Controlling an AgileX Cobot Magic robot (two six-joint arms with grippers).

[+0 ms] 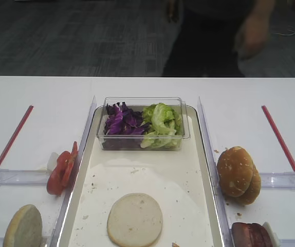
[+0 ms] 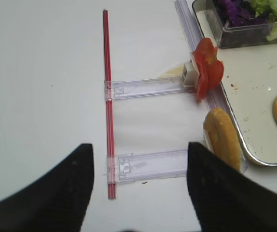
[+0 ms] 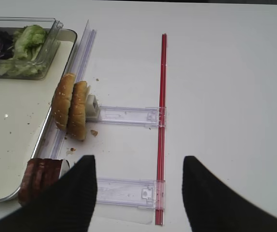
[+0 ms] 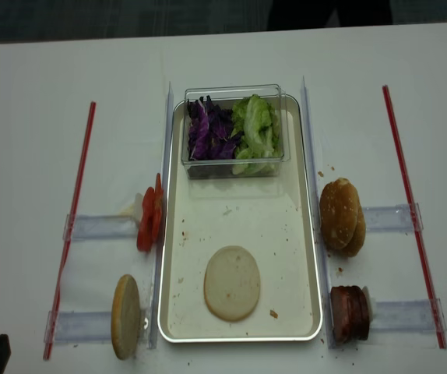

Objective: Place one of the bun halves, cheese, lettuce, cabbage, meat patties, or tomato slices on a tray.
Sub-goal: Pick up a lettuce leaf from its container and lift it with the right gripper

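One bun half lies cut face up on the tray. Two more bun halves stand on edge right of the tray, and another stands on its left. Tomato slices stand at the tray's left rim. Meat patties stand at its right front corner. Lettuce and cabbage fill a clear tub at the tray's back. No cheese shows. My right gripper hangs open over the table right of the patties. My left gripper hangs open left of the bun half.
Red rods run along both sides, joined to clear plastic rails that hold the food. Crumbs dot the tray floor. A person stands behind the table's far edge.
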